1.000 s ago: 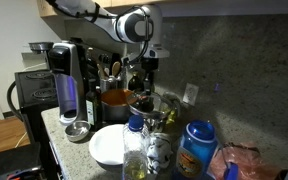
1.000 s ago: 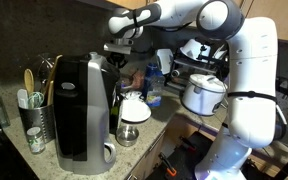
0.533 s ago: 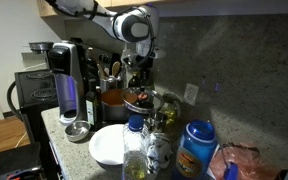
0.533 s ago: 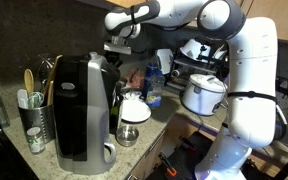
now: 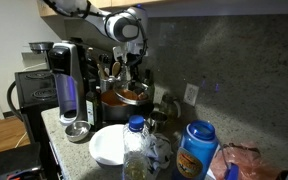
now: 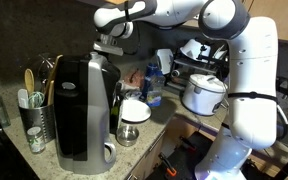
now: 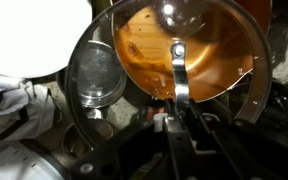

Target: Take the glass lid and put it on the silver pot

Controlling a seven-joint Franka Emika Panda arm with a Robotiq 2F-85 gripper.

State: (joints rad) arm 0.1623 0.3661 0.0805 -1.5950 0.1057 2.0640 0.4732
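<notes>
My gripper (image 7: 176,105) is shut on the metal handle strip of the glass lid (image 7: 178,62). It holds the lid just above the silver pot (image 7: 134,50), whose orange-red inside shows through the glass. In an exterior view the gripper (image 5: 134,70) hangs over the lid (image 5: 136,92) and the pot (image 5: 112,98), which stands by the coffee machine. I cannot tell whether the lid touches the pot's rim. In an exterior view the gripper (image 6: 109,45) is behind the coffee machine, which hides the pot and the lid.
A white bowl (image 5: 109,146) lies in front of the pot. The black-and-silver coffee machine (image 5: 66,82) stands beside it. Bottles and jars (image 5: 136,140) crowd the counter front. A small glass (image 7: 94,72) stands next to the pot. The wall is close behind.
The gripper has carried the lid sideways from above the counter's jars towards the coffee machine. It now holds the lid over the pot.
</notes>
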